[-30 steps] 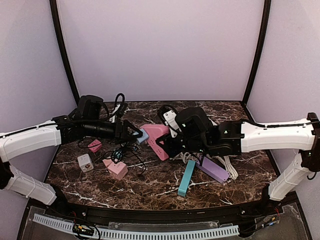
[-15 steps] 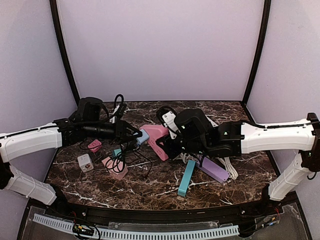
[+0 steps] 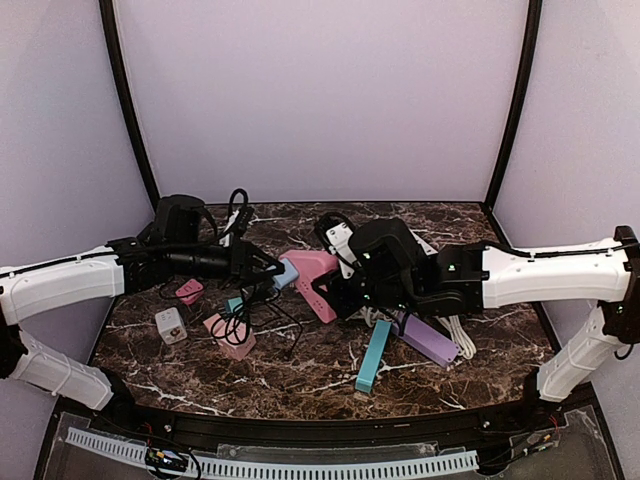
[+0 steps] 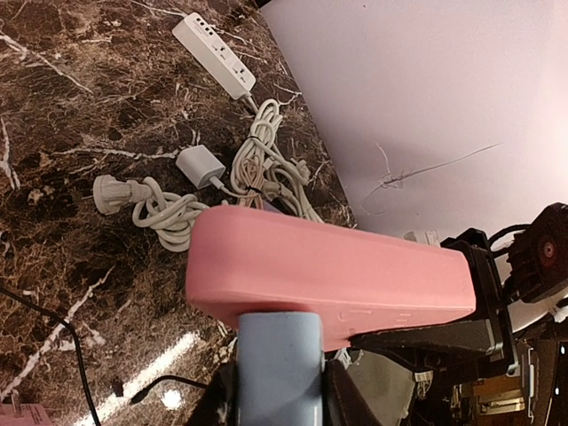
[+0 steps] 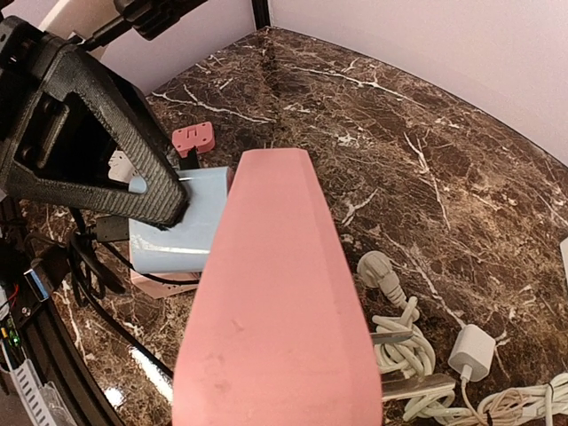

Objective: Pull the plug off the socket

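Observation:
The pink socket is a long power strip held off the table between the two arms. My right gripper is shut on its right end; in the right wrist view the socket hides the fingers. A pale blue plug sits in the socket's left end. My left gripper is shut on the blue plug, with its black fingers pressed on both sides. The plug still meets the socket face to face.
A white power strip, a white charger and coiled white cables lie behind. A teal strip and a lilac strip lie under the right arm. Pink adapters, a white cube and black cables lie under the left arm.
My left gripper has closed on the blue plug. The black cable under it has shifted slightly. The right arm and the socket have stayed put.

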Controlling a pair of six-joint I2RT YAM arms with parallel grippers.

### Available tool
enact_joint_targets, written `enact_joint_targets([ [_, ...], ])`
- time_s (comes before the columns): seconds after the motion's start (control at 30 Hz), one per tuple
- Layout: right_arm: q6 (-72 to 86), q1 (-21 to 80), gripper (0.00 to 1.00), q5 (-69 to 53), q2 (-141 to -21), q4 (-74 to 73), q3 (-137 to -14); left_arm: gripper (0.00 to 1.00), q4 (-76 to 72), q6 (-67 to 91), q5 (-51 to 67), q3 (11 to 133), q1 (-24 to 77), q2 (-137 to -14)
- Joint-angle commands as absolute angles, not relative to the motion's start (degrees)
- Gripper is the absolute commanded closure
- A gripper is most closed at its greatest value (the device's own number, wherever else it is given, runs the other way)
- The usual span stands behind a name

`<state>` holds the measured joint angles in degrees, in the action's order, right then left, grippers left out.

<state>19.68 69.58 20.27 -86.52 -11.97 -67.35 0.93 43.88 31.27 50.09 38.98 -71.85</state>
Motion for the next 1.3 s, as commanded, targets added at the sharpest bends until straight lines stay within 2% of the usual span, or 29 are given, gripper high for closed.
enact_joint_targets([
  [0.0, 24.5, 68.0, 1.00, 16.6, -83.5, -2.1, -66.4, 0.99, 2.0, 38.7, 35.3, 49.0, 39.5, -70.6],
  [0.2, 27.0, 65.5, 1.00, 11.1, -81.8, 1.2, -63.3, 0.99, 3.9, 36.1, 37.6, 49.2, 39.5, -69.9],
  [0.43, 26.5, 65.1, 1.00, 10.6, -81.8, 1.5, -63.0, 0.99, 4.2, 36.4, 37.3, 49.4, 39.5, -69.7],
  [0.7, 21.9, 67.6, 1.00, 18.1, -82.0, 1.5, -62.7, 0.99, 8.9, 39.7, 30.6, 50.8, 39.1, -70.1],
  [0.97, 17.8, 72.0, 1.00, 28.2, -84.7, -2.3, -65.2, 0.99, 7.2, 43.8, 32.1, 50.3, 37.2, -69.8],
  [1.27, 15.7, 73.8, 1.00, 32.8, -86.3, -2.7, -66.4, 1.00, 6.1, 45.5, 34.4, 49.1, 35.6, -69.7],
])
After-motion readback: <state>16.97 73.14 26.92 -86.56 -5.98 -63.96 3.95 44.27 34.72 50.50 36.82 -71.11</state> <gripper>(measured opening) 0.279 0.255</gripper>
